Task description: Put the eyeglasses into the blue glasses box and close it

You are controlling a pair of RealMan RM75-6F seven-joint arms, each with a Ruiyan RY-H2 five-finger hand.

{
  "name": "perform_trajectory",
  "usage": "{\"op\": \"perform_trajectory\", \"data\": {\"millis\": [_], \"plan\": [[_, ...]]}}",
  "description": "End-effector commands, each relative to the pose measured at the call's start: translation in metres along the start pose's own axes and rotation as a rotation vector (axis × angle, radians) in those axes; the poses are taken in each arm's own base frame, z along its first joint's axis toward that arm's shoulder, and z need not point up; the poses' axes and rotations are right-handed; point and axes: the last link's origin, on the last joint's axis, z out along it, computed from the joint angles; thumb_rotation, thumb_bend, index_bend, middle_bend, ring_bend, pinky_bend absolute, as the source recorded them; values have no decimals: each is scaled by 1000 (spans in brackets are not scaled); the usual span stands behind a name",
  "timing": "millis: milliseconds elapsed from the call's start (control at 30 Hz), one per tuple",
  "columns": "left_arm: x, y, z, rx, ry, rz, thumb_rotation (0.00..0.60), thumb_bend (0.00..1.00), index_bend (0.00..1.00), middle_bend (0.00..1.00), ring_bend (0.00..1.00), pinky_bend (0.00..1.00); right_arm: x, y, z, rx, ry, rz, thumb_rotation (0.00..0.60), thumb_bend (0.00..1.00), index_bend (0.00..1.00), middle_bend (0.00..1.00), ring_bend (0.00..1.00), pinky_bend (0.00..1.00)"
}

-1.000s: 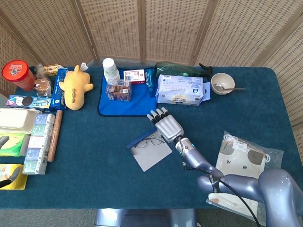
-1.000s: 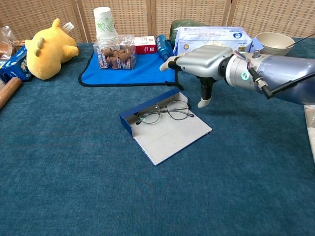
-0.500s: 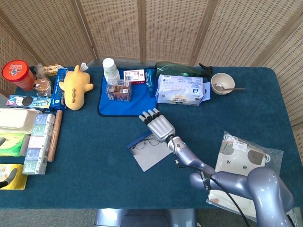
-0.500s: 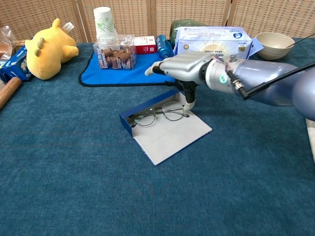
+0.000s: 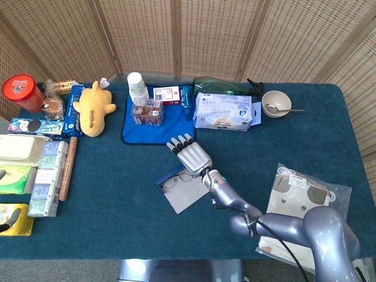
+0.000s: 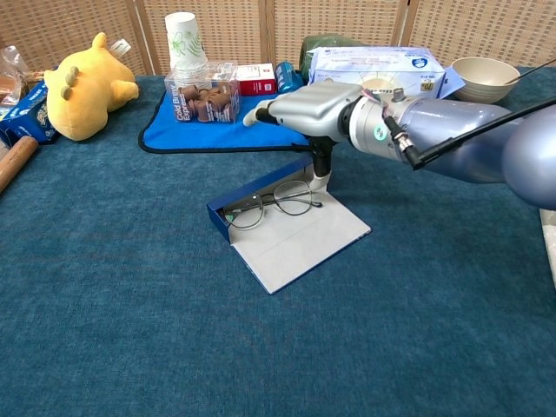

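The blue glasses box (image 6: 258, 189) lies open in the middle of the table, its white lid (image 6: 300, 243) folded flat toward me. The thin-rimmed eyeglasses (image 6: 274, 202) lie along the box's tray, partly over the lid's hinge. My right hand (image 6: 308, 109) hovers flat over the box's right end, fingers stretched out to the left and the thumb pointing down to touch that end. The head view shows the same right hand (image 5: 189, 154) just above the eyeglasses (image 5: 178, 178). Only fingertips of my left hand (image 5: 8, 223) show at the table's left edge.
Behind the box lies a blue mat (image 6: 252, 120) with a paper cup (image 6: 182, 39) and a snack tub. A yellow plush (image 6: 82, 87) sits far left, a mask pack (image 6: 373, 65) and bowl (image 6: 485, 76) at the back right. A plastic bag (image 5: 299, 194) lies right.
My right hand has moved left over the box and its thumb has come down onto the box's right end. The box and eyeglasses have slid slightly left.
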Motion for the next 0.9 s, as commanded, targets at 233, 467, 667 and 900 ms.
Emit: {"op": "perform_trajectory", "data": {"millis": [233, 467, 667, 900], "plan": [[-4, 5, 4, -24, -12, -8, 600, 293, 12, 96, 0, 0, -1, -4, -22, -15, -10, 2, 600, 128, 0, 7, 0, 94], [-1, 2, 0, -14, -9, -8, 600, 294, 11, 96, 0, 0, -6, -15, -19, -15, -26, 16, 600, 128, 0, 6, 0, 94], [0, -1, -2, -6, -5, -8, 600, 293, 10, 95, 0, 0, -10, -18, -13, -16, -35, 23, 600, 128, 0, 4, 0, 93], [1, -4, -5, 3, -1, -8, 600, 293, 9, 96, 0, 0, -12, -21, -3, -17, -43, 29, 600, 129, 0, 2, 0, 94]]}}
